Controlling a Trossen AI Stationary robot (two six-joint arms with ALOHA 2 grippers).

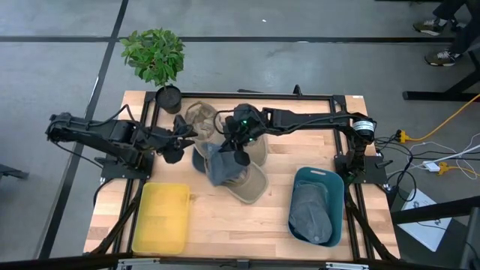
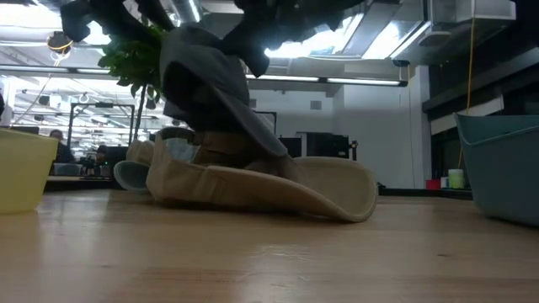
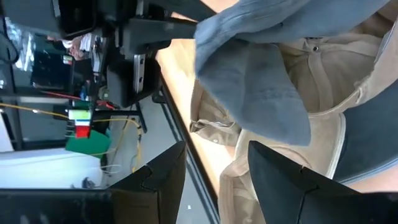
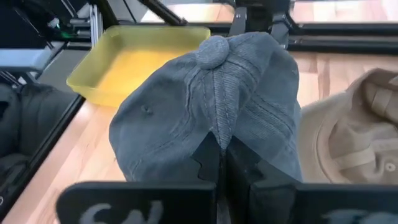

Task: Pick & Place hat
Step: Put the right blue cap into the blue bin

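Note:
A grey-blue cap (image 1: pixel 220 169) hangs over the pile of beige hats (image 1: pixel 252 184) at the table's middle, with my right gripper (image 4: pixel 221 154) shut on it. In the low view the cap (image 2: pixel 210 80) is raised, and its lower edge slants down to the beige brimmed hat (image 2: pixel 278 181), which lies on the wood. My left gripper (image 1: pixel 182 139) stands open just left of the pile, with nothing between its fingers (image 3: pixel 158 177). It faces the cap (image 3: pixel 261 81) and the beige hats (image 3: pixel 323 68). My right gripper pinches a raised fold of the cap's crown (image 4: pixel 219 127) between its two fingers, a little back from the top button (image 4: pixel 213 51). The fingers slant down from the table's right. The cap is lifted; whether its lower edge (image 2: pixel 268 139) touches the beige hat, I cannot tell.
A teal bin (image 1: pixel 335 180) at the front right holds another grey cap (image 1: pixel 310 216). A yellow bin (image 1: pixel 161 219) stands at the front left. A potted plant (image 1: pixel 155 56) stands at the far left corner. A black frame rail (image 1: pixel 300 97) runs along the far edge.

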